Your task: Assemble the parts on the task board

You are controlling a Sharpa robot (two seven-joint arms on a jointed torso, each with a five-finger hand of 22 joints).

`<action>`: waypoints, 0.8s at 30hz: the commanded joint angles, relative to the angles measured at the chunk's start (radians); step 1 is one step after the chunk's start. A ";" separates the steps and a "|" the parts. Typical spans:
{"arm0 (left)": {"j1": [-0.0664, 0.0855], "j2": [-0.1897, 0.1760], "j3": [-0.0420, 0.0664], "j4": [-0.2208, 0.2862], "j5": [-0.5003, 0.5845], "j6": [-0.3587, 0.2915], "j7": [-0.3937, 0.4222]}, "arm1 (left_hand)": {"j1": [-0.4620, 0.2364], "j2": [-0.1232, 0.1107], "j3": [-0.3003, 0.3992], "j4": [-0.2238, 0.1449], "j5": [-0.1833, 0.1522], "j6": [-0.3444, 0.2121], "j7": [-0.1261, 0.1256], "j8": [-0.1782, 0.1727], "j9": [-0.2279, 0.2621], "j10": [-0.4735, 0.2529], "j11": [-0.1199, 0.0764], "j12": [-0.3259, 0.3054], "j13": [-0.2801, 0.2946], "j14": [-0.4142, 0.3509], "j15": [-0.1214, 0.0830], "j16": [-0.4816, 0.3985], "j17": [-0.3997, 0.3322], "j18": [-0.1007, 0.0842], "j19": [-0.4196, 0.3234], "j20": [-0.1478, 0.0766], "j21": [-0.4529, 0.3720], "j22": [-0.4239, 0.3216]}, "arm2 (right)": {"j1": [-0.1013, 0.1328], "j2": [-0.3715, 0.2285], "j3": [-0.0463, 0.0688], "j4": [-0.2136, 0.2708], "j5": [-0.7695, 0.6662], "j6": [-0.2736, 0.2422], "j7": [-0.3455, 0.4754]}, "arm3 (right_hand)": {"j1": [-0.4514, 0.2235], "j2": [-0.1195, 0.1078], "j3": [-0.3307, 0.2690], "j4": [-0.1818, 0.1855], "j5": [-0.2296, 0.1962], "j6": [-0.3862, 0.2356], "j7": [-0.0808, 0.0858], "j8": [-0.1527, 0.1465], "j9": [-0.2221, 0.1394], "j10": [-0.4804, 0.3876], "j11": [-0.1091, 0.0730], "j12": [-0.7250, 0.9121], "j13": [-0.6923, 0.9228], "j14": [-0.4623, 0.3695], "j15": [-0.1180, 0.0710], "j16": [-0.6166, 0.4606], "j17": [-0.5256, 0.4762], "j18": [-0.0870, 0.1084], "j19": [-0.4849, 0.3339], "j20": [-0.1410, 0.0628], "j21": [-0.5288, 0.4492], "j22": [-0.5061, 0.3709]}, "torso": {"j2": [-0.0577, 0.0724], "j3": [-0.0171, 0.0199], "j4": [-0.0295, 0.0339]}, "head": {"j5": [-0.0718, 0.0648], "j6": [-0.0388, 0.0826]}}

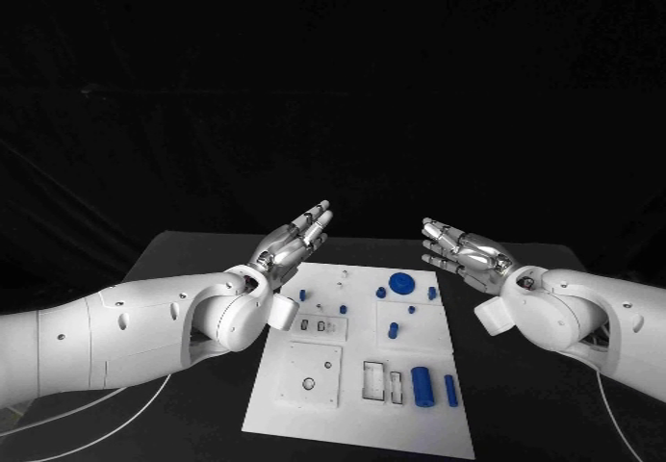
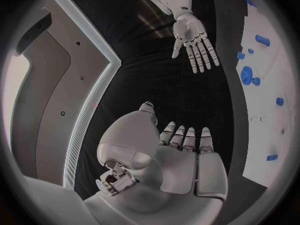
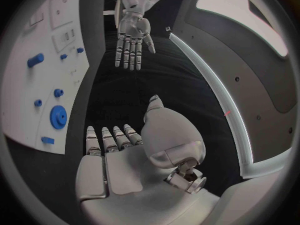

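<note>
The white task board [image 1: 430, 423] lies in the middle of the black table, with several small blue parts on it: a round disc [image 1: 401, 282] near its far edge and two long cylinders [image 1: 422, 386] near its right side. My left hand [image 1: 292, 241] hovers above the board's far left corner, fingers stretched out and holding nothing. My right hand [image 1: 465, 252] hovers above the far right corner, likewise flat and empty. The left wrist view shows my left hand [image 2: 181, 155], the right hand [image 2: 195, 41] and the board [image 2: 272, 85]. The right wrist view shows my right hand [image 3: 119, 155], the left hand [image 3: 132, 35] and the disc [image 3: 58, 117].
The board also carries rectangular slots [image 1: 374, 381] and round holes [image 1: 308, 384] in its near half. Bare black table [image 1: 181, 265] lies on both sides of the board.
</note>
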 commanded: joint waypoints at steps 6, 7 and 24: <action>-0.001 -0.023 0.000 0.007 -0.051 -0.077 0.054 | 0.026 -0.001 0.014 0.001 0.024 0.026 0.016 0.009 0.004 0.001 -0.001 0.018 0.003 0.000 -0.011 -0.004 -0.001 0.009 0.000 -0.010 -0.004 -0.001 | 0.017 0.005 0.000 -0.014 -0.746 -0.220 -0.056 | 0.163 -0.027 0.068 -0.117 0.110 0.081 0.035 0.014 0.010 0.013 0.009 0.020 0.005 0.000 0.039 -0.003 -0.001 0.011 0.014 0.035 0.005 0.006 | 0.017 0.0000 -0.0002 | 0.003 -0.012; -0.001 -0.028 0.000 0.009 -0.058 -0.075 0.059 | 0.030 -0.002 0.015 0.001 0.025 0.029 0.016 0.010 0.004 0.001 0.001 0.020 0.003 0.000 -0.012 -0.004 -0.001 0.009 0.000 -0.012 -0.004 -0.001 | 0.024 0.007 0.001 -0.013 -0.820 -0.231 -0.068 | 0.173 -0.033 0.078 -0.127 0.109 0.099 0.037 0.017 0.012 0.016 0.002 0.021 0.006 0.002 0.044 -0.002 0.000 0.011 0.024 0.036 0.012 0.010 | 0.024 0.0007 0.0004 | 0.004 -0.011; 0.035 -0.184 0.020 0.135 -0.167 -0.050 0.099 | 0.103 -0.004 0.019 0.001 0.063 0.050 0.019 0.010 0.006 -0.002 0.049 0.034 0.004 0.000 0.034 -0.004 -0.001 -0.005 0.000 0.008 -0.004 -0.001 | 0.172 0.050 0.001 0.059 -1.508 -0.235 -0.163 | 0.182 -0.164 0.267 -0.087 -0.125 0.698 0.099 0.120 0.086 0.608 0.017 0.144 0.076 1.135 -0.024 0.325 0.204 0.016 1.070 -0.030 0.374 0.149 | 0.169 -0.0093 -0.0177 | 0.033 0.077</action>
